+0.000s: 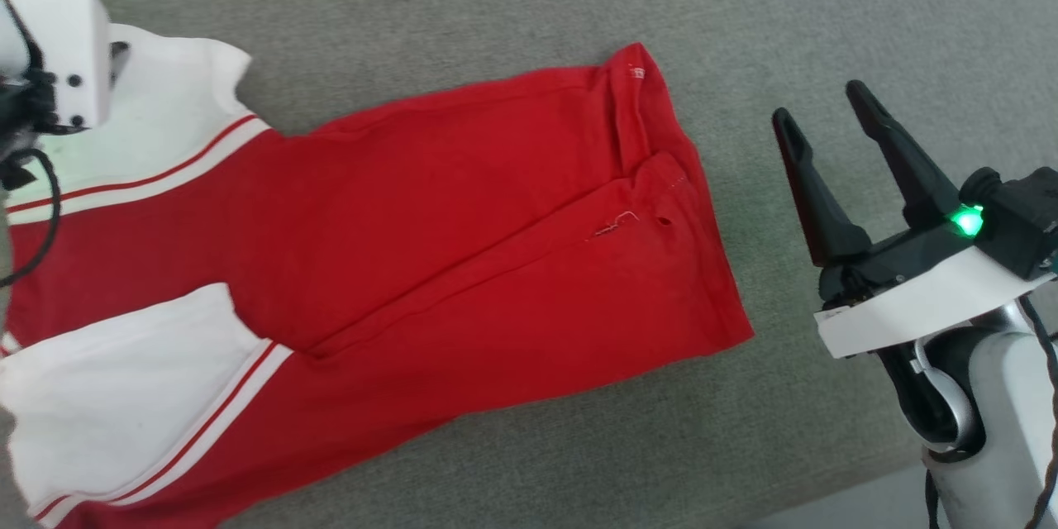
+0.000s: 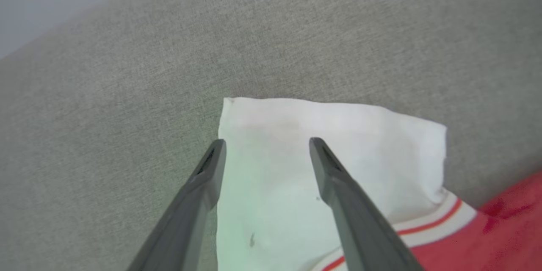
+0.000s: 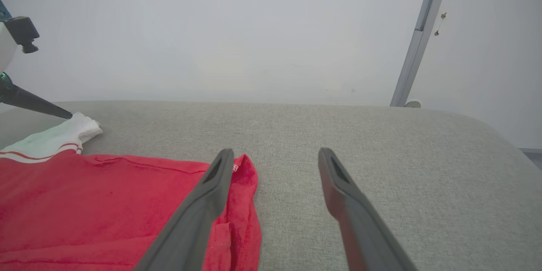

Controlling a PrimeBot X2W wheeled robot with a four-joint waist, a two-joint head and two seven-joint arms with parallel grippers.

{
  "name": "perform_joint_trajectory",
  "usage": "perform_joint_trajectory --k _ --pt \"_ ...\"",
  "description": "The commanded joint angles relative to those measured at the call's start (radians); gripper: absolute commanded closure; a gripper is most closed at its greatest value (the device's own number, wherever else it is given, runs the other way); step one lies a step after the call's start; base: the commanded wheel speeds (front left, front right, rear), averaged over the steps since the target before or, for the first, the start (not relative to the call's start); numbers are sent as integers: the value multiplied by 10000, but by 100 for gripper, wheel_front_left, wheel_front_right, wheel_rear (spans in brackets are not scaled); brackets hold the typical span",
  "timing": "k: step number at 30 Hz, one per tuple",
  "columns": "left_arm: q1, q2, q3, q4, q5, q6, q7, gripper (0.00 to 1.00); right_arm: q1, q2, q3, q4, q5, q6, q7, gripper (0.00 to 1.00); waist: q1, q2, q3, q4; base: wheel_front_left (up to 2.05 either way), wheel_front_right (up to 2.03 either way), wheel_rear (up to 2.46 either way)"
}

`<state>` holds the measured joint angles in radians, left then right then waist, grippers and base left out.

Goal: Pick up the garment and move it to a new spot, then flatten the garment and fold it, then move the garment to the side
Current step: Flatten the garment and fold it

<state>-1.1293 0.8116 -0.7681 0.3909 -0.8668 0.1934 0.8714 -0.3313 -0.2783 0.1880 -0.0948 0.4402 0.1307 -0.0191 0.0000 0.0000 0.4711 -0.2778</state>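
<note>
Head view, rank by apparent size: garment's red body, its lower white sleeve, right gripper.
1. garment's red body
2. lower white sleeve
3. right gripper, smallest; likely nearer the camera, so apparent size only.

The shirt (image 1: 413, 264) runs off the head view's left and bottom edges, and a white arm casing (image 1: 58, 25) covers part of its upper sleeve (image 1: 157, 116). In the right wrist view one finger (image 3: 203, 203) of the right gripper (image 3: 275, 152) hides part of the hem (image 3: 250, 203), whose white marks (image 3: 234, 168) are too small to read.
</note>
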Motion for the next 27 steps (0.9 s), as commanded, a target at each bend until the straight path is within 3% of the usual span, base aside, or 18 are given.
perform_joint_trajectory --k 1,10,11,12,27 --pt "-219 -54 35 480 34 -14 44 0 -168 59 130 114 37 0 -130 0 0 0 195 -241 0 0 0" --pt "-444 -437 30 2610 -165 69 289 0 -587 -147 731 570 569 0 386 0 0 0 505 -513 0 0 0" --pt "-343 -536 -56 2774 -299 -38 573 83 -658 -191 784 625 610 0 535 0 0 0 535 -502 0 0 0" --pt "-227 -622 -101 2941 -424 -14 827 100 -746 -193 846 690 684 0 743 0 0 0 569 -479 0 0 0" --pt "-994 -1592 -206 3411 -379 -255 670 100 -3623 -48 1590 2431 1218 0 4996 0 0 0 913 448 0 0 0"
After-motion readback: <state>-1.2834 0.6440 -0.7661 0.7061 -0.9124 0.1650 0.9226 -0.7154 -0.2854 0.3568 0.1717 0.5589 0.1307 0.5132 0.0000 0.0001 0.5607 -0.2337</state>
